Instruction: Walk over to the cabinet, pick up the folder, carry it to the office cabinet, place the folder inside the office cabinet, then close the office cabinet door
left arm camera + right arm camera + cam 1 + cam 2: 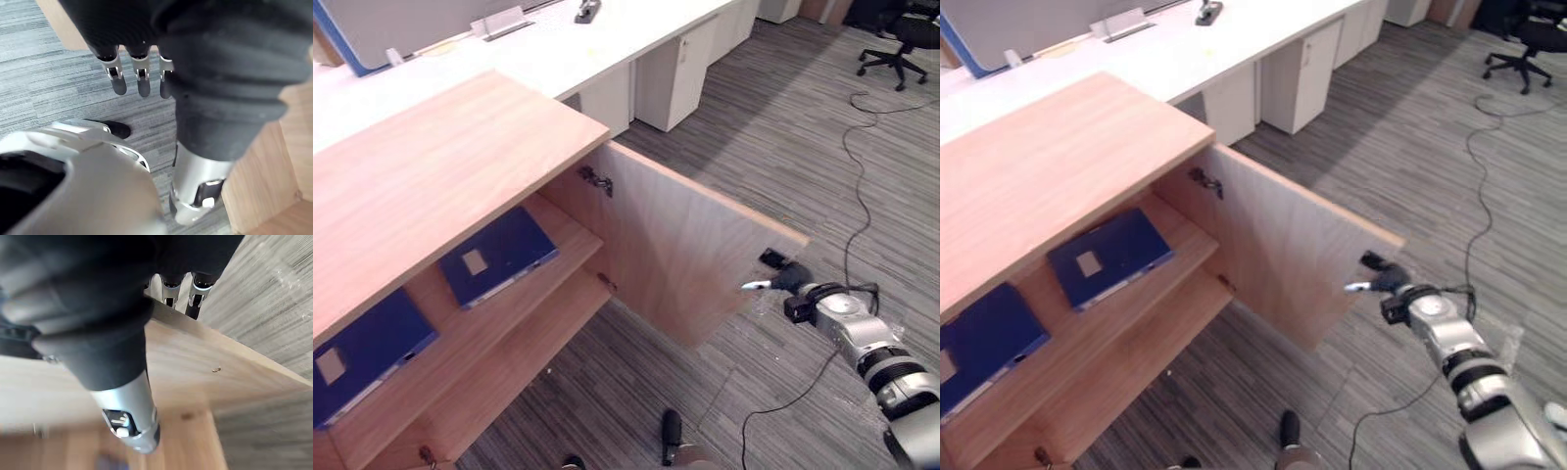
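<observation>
The wooden office cabinet (431, 186) stands with its door (685, 255) swung wide open. On its upper shelf lie two blue folders, one (497, 255) near the hinge side and one (367, 352) further left. My right hand (793, 284) is at the door's outer edge, open. In the right wrist view its fingers (198, 296) reach over the door's edge (195, 357) and its thumb (132, 421) lies along the near face. My left hand (139, 78) hangs over the carpet, open and holding nothing.
A long white desk (568, 49) with a white drawer unit (675, 69) under it runs behind the cabinet. A black office chair (901, 44) stands at the far right. Grey striped carpet (773, 127) spreads to the right of the door.
</observation>
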Robot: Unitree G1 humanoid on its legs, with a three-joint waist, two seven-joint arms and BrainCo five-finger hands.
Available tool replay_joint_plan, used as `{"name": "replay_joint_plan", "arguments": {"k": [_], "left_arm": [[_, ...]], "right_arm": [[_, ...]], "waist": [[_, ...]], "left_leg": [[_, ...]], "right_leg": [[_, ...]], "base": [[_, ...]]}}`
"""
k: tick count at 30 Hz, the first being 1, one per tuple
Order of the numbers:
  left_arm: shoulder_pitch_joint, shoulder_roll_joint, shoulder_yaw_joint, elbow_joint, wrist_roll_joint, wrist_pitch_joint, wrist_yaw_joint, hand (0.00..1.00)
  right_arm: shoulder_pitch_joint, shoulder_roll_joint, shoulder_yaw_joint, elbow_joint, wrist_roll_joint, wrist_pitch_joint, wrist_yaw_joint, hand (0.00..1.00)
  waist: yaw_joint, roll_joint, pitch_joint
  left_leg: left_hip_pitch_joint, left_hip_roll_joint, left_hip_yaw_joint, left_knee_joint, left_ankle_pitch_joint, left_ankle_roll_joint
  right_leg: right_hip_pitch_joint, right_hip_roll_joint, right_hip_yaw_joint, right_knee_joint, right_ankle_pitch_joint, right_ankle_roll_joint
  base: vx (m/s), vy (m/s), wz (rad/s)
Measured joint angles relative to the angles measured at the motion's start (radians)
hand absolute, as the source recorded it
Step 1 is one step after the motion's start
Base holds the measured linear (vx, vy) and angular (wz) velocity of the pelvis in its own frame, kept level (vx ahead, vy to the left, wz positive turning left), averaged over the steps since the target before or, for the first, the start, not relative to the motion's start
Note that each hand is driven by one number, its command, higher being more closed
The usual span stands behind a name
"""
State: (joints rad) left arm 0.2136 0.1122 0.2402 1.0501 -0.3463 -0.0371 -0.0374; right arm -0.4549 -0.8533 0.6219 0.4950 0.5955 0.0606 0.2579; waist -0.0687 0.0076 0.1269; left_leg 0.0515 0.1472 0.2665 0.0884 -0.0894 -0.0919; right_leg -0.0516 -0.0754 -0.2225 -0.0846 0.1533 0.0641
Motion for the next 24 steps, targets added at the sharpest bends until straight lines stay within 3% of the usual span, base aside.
{"name": "replay_joint_plan", "arguments": {"k": [3,6,7,8,12,19,24], "left_arm": [[-0.024,0.004,-0.010,0.000,0.011,-0.001,-0.015,0.00],[-0.051,0.003,-0.010,0.003,0.026,-0.002,-0.029,0.00],[-0.060,0.002,-0.010,0.003,0.033,-0.002,-0.033,0.00],[-0.062,0.002,-0.010,0.003,0.033,-0.002,-0.034,0.00],[-0.076,0.003,-0.009,0.013,0.045,-0.001,-0.037,0.00],[-0.082,0.019,-0.010,0.022,0.054,-0.001,-0.046,0.00],[-0.102,0.018,-0.018,0.034,0.053,-0.001,-0.056,0.00]], "right_arm": [[0.013,-0.048,0.149,-0.202,-0.031,0.000,0.107,0.00],[-0.028,-0.016,0.275,-0.308,-0.032,0.009,0.221,0.00],[-0.051,-0.008,0.364,-0.369,-0.041,0.015,0.301,0.00],[-0.051,0.000,0.372,-0.378,-0.039,0.015,0.299,0.00],[-0.084,0.034,0.480,-0.403,-0.115,0.029,0.438,0.00],[-0.068,0.055,0.520,-0.403,-0.193,0.041,0.483,0.00],[-0.044,0.131,0.521,-0.363,-0.228,0.038,0.479,0.00]], "waist": [[0.001,0.000,-0.003],[0.028,-0.001,-0.005],[0.043,-0.003,-0.013],[0.044,-0.003,-0.016],[0.080,-0.013,-0.032],[0.094,-0.052,-0.071],[0.115,-0.056,-0.079]], "left_leg": [[0.004,0.025,-0.003,-0.014,0.013,-0.022],[-0.002,0.039,-0.013,-0.016,0.018,-0.023],[-0.014,0.043,-0.025,-0.016,0.020,-0.022],[-0.018,0.043,-0.030,-0.016,0.021,-0.022],[-0.019,0.034,-0.044,-0.035,0.039,-0.028],[-0.019,0.011,-0.045,-0.035,0.040,-0.019],[-0.033,0.004,-0.068,-0.027,0.041,-0.013]], "right_leg": [[-0.003,0.024,0.002,-0.005,-0.006,-0.019],[-0.009,0.041,0.001,-0.005,-0.011,-0.034],[-0.015,0.045,-0.007,-0.005,-0.011,-0.039],[-0.017,0.045,-0.011,-0.005,-0.010,-0.040],[-0.021,0.042,-0.022,0.000,-0.006,-0.045],[-0.017,0.019,-0.021,0.000,0.000,-0.041],[-0.010,0.008,-0.040,-0.005,0.003,-0.039]], "base": [[-0.04,-0.068,-0.05],[-0.04,-0.062,0.03],[-0.01,-0.049,0.11],[0.02,-0.038,0.21],[0.05,0.007,0.13],[0.01,0.048,0.02],[-0.07,0.031,0.14]]}}
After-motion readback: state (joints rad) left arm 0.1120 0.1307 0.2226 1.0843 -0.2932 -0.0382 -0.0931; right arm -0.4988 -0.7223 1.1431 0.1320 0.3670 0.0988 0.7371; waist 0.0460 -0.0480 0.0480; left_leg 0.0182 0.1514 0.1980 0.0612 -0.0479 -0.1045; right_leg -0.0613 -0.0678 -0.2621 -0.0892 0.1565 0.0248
